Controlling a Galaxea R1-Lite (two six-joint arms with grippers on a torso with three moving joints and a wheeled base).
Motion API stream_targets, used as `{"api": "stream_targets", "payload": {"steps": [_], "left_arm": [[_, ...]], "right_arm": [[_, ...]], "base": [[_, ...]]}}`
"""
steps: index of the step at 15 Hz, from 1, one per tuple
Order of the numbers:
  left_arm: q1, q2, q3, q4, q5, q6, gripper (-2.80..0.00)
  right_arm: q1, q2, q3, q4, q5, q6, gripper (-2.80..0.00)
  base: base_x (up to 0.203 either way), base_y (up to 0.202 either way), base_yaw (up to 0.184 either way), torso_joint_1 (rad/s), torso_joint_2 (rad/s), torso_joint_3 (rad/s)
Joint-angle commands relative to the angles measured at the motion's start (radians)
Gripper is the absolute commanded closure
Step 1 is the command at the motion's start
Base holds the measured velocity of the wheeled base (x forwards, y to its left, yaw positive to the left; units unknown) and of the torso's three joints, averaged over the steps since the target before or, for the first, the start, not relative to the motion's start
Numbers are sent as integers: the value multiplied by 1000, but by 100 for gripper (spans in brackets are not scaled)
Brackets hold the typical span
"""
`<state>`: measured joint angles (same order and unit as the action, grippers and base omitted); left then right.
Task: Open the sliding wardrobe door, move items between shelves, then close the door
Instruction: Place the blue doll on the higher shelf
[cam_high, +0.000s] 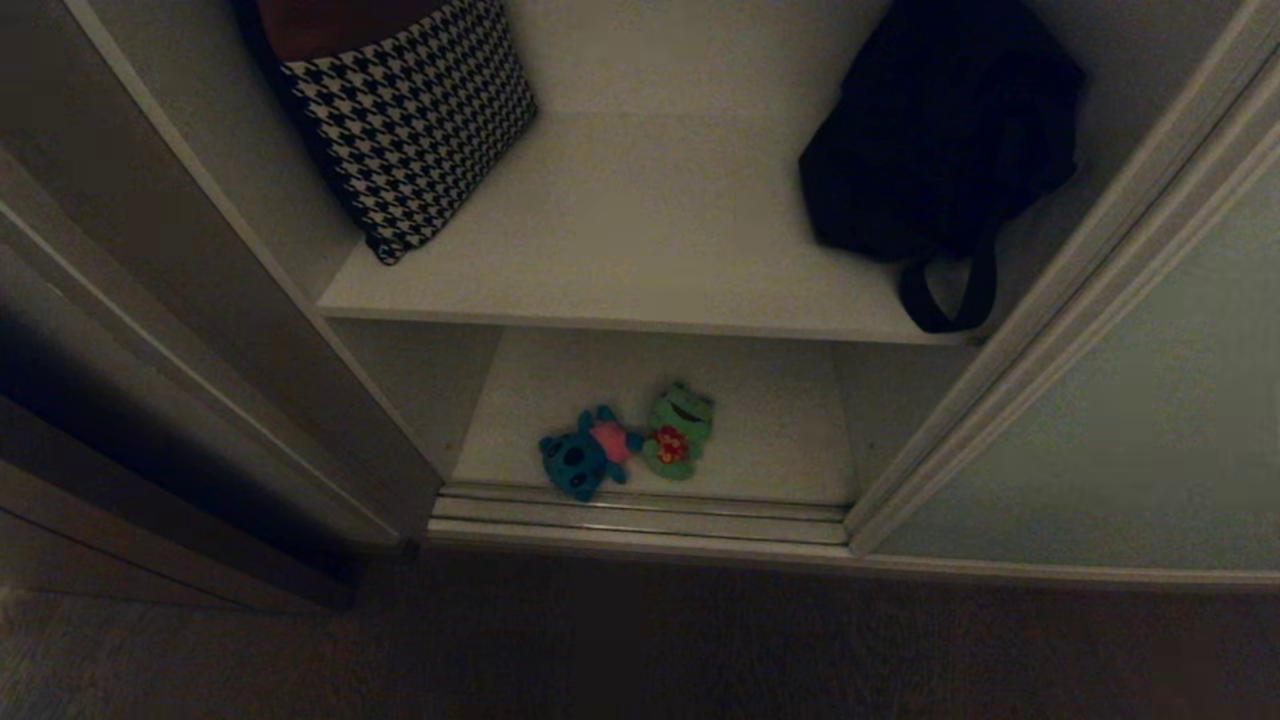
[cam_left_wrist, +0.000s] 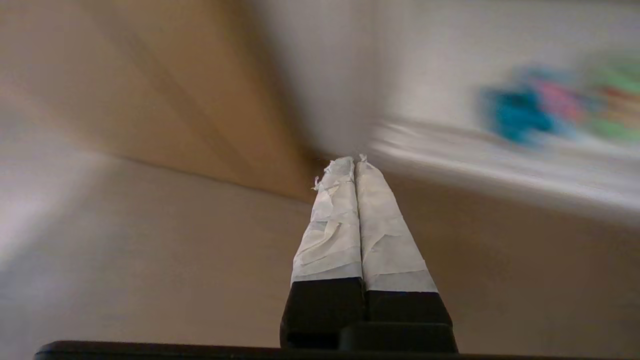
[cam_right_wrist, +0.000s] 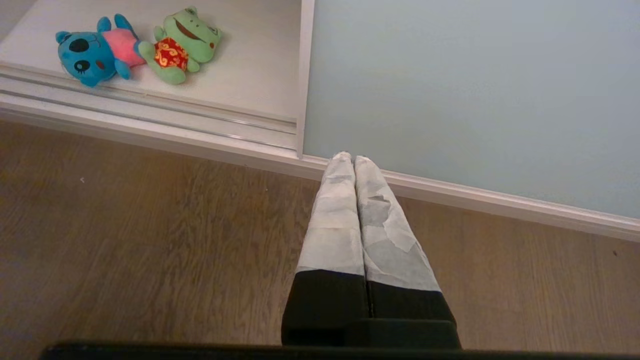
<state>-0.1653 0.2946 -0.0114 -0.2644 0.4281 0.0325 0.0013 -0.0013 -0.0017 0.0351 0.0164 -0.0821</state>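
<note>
bottom shelf (cam_high: 780, 440): 2 toys (cam_high: 625, 445) at front edge.

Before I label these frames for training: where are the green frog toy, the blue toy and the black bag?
green frog toy (cam_right_wrist: 187, 37): right wrist view, on its face.
blue toy (cam_right_wrist: 80, 55): right wrist view, on its head.
black bag (cam_high: 930, 140): head view, on its body.
</note>
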Motion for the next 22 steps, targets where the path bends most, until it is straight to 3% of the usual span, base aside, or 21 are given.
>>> {"api": "stream_targets", "payload": {"steps": [1, 2, 4, 6, 9, 11, 13, 16, 18, 20, 22], "left_arm": [[1, -17, 9, 90, -124, -95, 0], [1, -16, 6, 105, -106, -126, 0], [1, -16, 2, 112, -5, -101, 0], [1, -15, 8, 93, -73, -46, 0], [0, -3, 11, 80, -143, -33, 0], [77, -8, 11, 85, -195, -12, 0], [124, -142, 11, 132, -319, 17, 0], [152, -300, 11, 237, -431, 48, 0], [159, -295, 11, 260, -452, 37, 0], [159, -295, 11, 253, -440, -44, 0], [159, -295, 11, 251, -433, -66, 0]], "right_arm": [[0, 0, 0, 0, 0, -1, 0], [0, -2, 0, 0, 0, -1, 0], [0, 0, 0, 0, 0, -1, 0], [0, 0, 0, 0, 0, -1, 0], [0, 0, 0, 0, 0, -1, 0], [0, 0, 0, 0, 0, -1, 0], [0, -1, 0, 0, 0, -1, 0], [0, 0, 0, 0, 0, -1, 0], [0, 0, 0, 0, 0, -1, 0], [0, 0, 0, 0, 0, -1, 0], [0, -1, 0, 0, 0, -1, 0]], "base": [[0, 0, 0, 0, 0, 0], [0, 0, 0, 0, 0, 0], [0, 0, 0, 0, 0, 0], [0, 0, 0, 0, 0, 0], [0, 0, 0, 0, 0, 0], [0, 0, 0, 0, 0, 0], [0, 0, 0, 0, 0, 0], [0, 0, 0, 0, 0, 0], [0, 0, 0, 0, 0, 0], [0, 0, 0, 0, 0, 0], [0, 0, 0, 0, 0, 0]]}}
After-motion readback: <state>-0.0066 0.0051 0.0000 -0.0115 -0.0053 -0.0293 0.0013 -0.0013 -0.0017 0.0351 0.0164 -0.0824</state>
